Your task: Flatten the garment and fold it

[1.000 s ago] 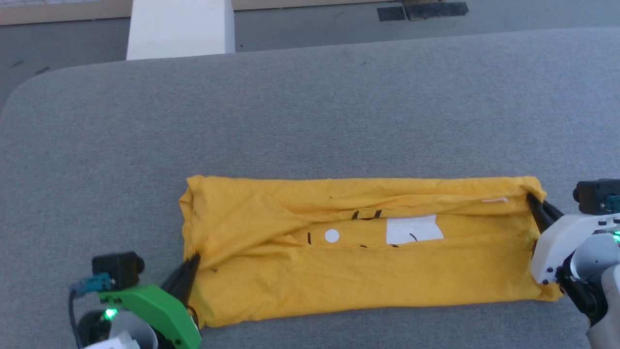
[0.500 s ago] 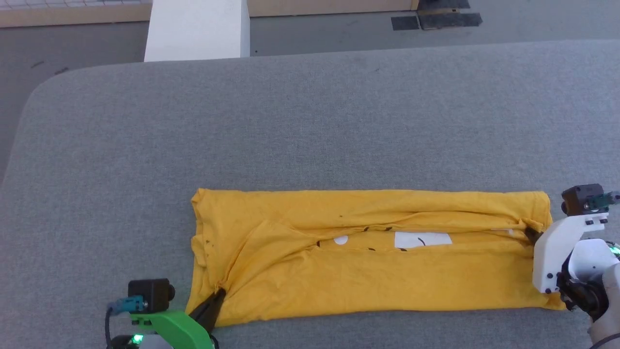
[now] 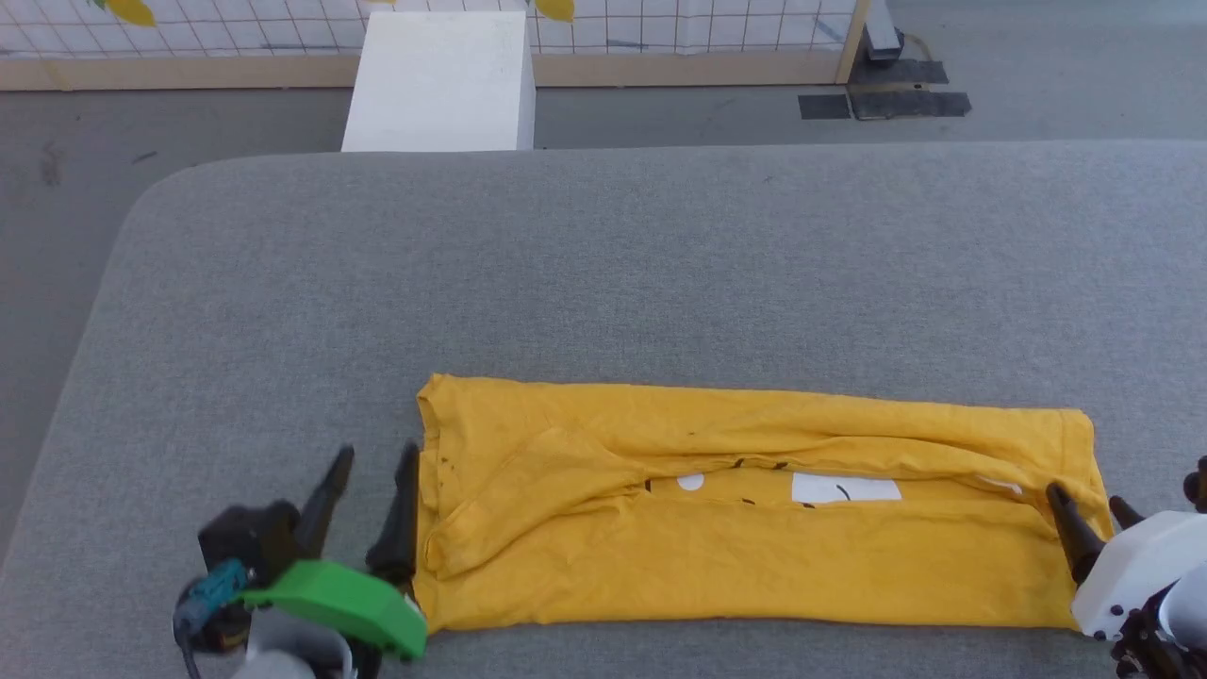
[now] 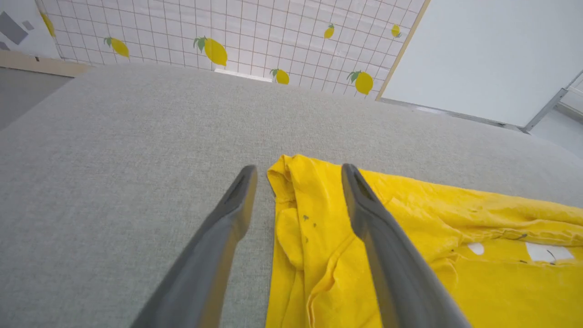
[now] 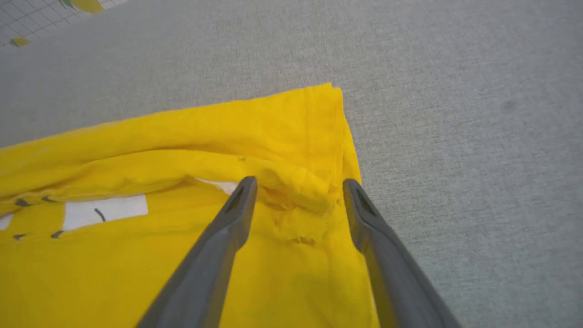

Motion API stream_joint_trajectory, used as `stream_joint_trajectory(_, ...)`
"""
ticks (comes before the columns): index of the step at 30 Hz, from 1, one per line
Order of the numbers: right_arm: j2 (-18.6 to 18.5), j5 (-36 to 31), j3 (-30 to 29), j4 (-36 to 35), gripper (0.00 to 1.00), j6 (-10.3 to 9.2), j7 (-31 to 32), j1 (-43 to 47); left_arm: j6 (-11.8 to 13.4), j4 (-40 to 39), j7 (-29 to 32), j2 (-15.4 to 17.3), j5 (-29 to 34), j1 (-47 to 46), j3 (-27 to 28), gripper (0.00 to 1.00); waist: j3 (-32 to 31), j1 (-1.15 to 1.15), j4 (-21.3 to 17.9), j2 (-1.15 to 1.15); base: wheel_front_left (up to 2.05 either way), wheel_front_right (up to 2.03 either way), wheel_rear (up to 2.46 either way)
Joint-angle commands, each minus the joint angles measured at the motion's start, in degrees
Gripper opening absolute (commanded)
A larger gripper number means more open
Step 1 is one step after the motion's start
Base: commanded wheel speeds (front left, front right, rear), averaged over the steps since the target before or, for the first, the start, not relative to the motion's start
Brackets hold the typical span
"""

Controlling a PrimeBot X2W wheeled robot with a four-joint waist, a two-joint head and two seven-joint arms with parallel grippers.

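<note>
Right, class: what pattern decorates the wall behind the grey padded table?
White grid wall with green-leaved yellow lemons; clearest in the left wrist view.

Matt cotton garment (image 3: 754,547), felt tabletop (image 3: 603,273)

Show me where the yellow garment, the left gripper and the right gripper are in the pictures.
garment (image 3: 754,575): head view, on the plain lower fold.
left gripper (image 3: 376,455): head view, midway between its open fingertips.
right gripper (image 3: 1084,497): head view, midway between its open fingertips.

Grey table (image 3: 603,264), white box (image 3: 438,85)
</note>
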Motion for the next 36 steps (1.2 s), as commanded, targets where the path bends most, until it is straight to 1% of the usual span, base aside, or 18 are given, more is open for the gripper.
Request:
stream_joint_trajectory(1,1.2,-0.5,-1.0,-1.5,1.0,-0.08,-1.2,0.8,0.4,0.2,-0.7,-0.7,2.1,-2.3,1.1,1.0,-0.3,0.01,0.3,0.0,0.0,0.0,0.0)
stream_joint_trajectory(4,3.4,-1.6,-3.3,-3.4,1.0,-0.08,-2.9,1.0,0.6,-0.1,-1.0,-2.3,7.0,-4.9,3.7,1.0,-0.4,0.01,0.3,0.0,0.0,0.0,0.0)
stream_joint_trajectory(7,4.7,-2.6,-5.2,-3.6,1.0,-0.08,-3.4,0.1,0.4,-0.6,-1.0,-4.5,12.2,-6.6,6.7,1.0,-0.4,0.01,0.2,0.0,0.0,0.0,0.0)
stream_joint_trajectory(10,6.0,-3.4,-7.5,-2.0,1.0,-0.08,-2.7,-1.8,0.2,-0.1,-1.1,-6.8,17.0,-8.0,9.7,1.0,-0.3,0.01,0.1,0.0,0.0,0.0,0.0)
stream_joint_trajectory(13,7.0,-4.1,-10.0,0.7,1.0,-0.08,-1.4,-4.0,-0.5,0.7,-1.1,-9.0,19.9,-8.7,12.3,1.0,-0.2,0.01,0.0,0.0,0.0,0.0,0.0)
stream_joint_trajectory(17,7.9,-5.2,-13.0,5.7,1.0,-0.08,1.3,-7.5,-2.5,1.8,-1.1,-11.3,22.5,-8.9,15.2,1.0,-0.1,0.01,-0.3,0.0,0.0,0.0,0.0)
stream_joint_trajectory(20,8.1,-7.3,-14.7,9.7,1.0,-0.08,4.4,-9.8,-4.2,2.9,-1.1,-12.8,23.6,-8.9,17.0,1.0,-0.1,0.01,-0.4,0.0,0.0,0.0,0.0)
stream_joint_trajectory(23,8.3,-10.2,-14.9,13.1,1.0,-0.08,8.2,-11.2,-5.6,3.8,-1.1,-14.1,24.9,-8.8,18.4,1.0,-0.2,0.01,-0.3,0.0,0.0,0.0,0.0)
stream_joint_trajectory(26,8.3,-11.3,-14.0,14.8,1.0,-0.08,12.6,-11.6,-6.6,4.3,-1.1,-15.1,25.8,-8.6,19.4,1.0,-0.3,0.01,-0.1,0.0,0.0,0.0,0.0)
stream_joint_trajectory(27,8.3,-11.2,-13.2,15.2,0.63,-0.08,14.5,-11.5,-6.9,4.4,-1.1,-15.4,26.1,-8.5,19.8,1.0,-0.4,0.01,0.0,0.0,0.0,0.0,0.0)
stream_joint_trajectory(28,8.3,-11.1,-12.5,15.2,0.45,-0.08,15.7,-11.3,-7.2,4.5,-1.1,-15.6,26.4,-8.5,20.0,1.0,-0.5,0.01,0.1,0.0,0.0,0.0,0.0)
stream_joint_trajectory(29,8.3,-10.8,-11.7,14.9,0.25,-0.08,16.6,-11.0,-7.5,4.7,-1.1,-15.9,26.7,-8.4,20.4,1.0,-0.5,0.01,0.1,0.0,0.0,0.0,0.0)
stream_joint_trajectory(30,8.3,-10.4,-11.1,14.6,0.14,-0.08,17.1,-10.8,-7.7,4.8,-1.1,-16.1,26.9,-8.3,20.6,1.0,-0.5,0.01,0.2,0.0,0.0,0.0,0.0)
stream_joint_trajectory(31,8.3,-9.8,-10.6,13.9,0.0,-0.08,17.2,-10.6,-7.9,4.9,-1.1,-16.3,27.1,-8.3,20.9,1.0,-0.5,0.01,0.1,0.0,0.0,0.0,0.0)
stream_joint_trajectory(36,8.3,-10.6,-10.1,11.2,0.0,-0.08,17.2,-9.6,-8.9,5.6,-1.1,-17.0,28.0,-8.1,22.0,1.0,-0.5,0.01,-0.1,0.0,0.0,0.0,0.0)
